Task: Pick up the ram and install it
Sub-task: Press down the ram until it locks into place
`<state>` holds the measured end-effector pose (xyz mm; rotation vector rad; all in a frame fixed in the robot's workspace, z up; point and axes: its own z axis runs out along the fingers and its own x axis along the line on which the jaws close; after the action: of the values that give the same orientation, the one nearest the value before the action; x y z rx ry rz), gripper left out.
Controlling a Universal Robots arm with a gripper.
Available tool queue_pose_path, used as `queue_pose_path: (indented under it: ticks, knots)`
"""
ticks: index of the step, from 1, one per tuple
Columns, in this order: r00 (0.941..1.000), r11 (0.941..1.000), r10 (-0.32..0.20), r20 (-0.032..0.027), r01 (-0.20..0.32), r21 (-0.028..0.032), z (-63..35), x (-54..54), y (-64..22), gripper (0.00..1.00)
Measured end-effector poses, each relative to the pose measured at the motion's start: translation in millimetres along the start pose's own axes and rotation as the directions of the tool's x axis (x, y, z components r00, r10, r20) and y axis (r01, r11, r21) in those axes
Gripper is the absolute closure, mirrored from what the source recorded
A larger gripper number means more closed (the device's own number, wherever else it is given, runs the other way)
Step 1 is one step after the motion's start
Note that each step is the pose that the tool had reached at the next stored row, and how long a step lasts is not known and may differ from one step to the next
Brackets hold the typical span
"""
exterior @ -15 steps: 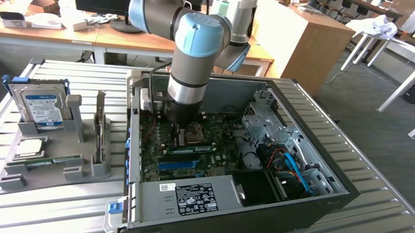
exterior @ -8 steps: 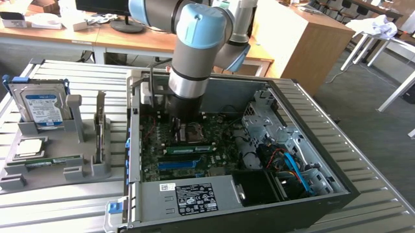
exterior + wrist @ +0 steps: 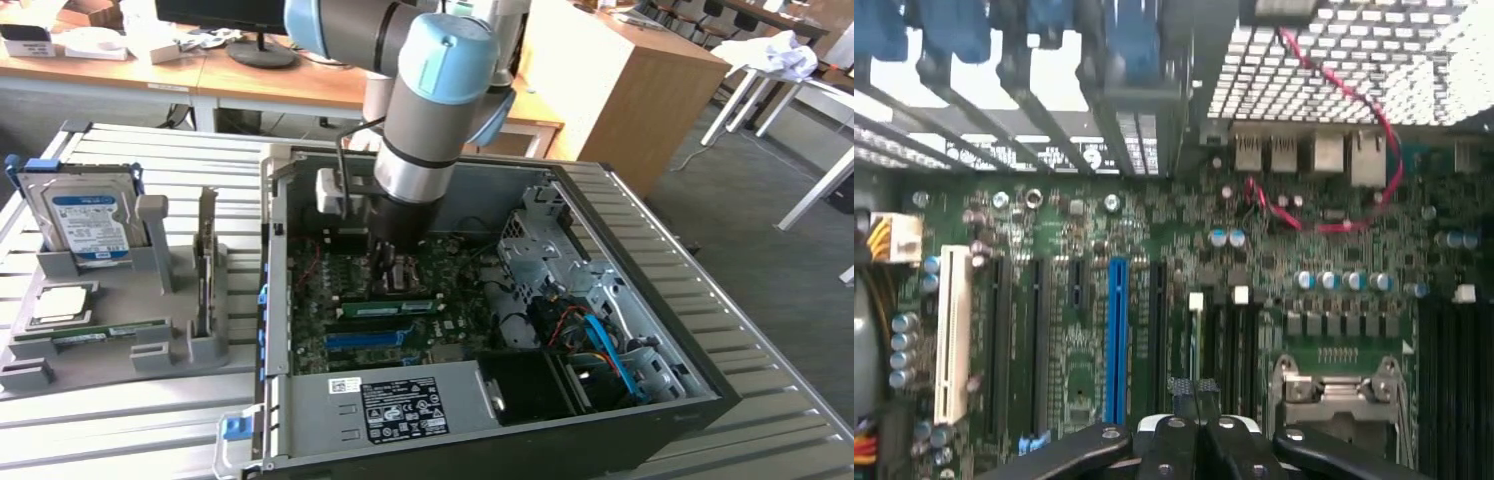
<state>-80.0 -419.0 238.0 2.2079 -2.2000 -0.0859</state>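
A green ram stick (image 3: 387, 307) with a pale label stands in a slot on the motherboard inside the open computer case (image 3: 667, 330). My gripper (image 3: 387, 262) reaches down into the case just above and beside it. In the wrist view my gripper (image 3: 1195, 386) is shut, its fingertips pressed together. The ram (image 3: 1194, 345) appears as a thin dark edge running away from them along the slot. Whether the fingers touch it I cannot tell. A second green ram stick (image 3: 94, 332) lies flat in the grey holder (image 3: 160, 352) at the exterior view's left.
The holder also carries a silver hard drive (image 3: 87, 222) and a square processor chip (image 3: 60, 303). On the board, a blue slot (image 3: 1116, 340) and a white slot (image 3: 954, 340) run beside the ram slots. The processor socket (image 3: 1334, 395) lies on their other side. Red wires (image 3: 1334, 225) cross the board.
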Motion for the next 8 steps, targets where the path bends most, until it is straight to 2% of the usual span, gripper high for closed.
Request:
queue_pose_path:
  ticks: [2, 8]
  knots:
    - [1.0000, 1.0000, 0.000, 0.0003, 0.000, -0.0031, -0.1, 0.0, -2.8, 0.90]
    - [1.0000, 1.0000, 0.000, -0.0002, 0.000, -0.0076, -1.1, 0.1, -5.2, 0.90]
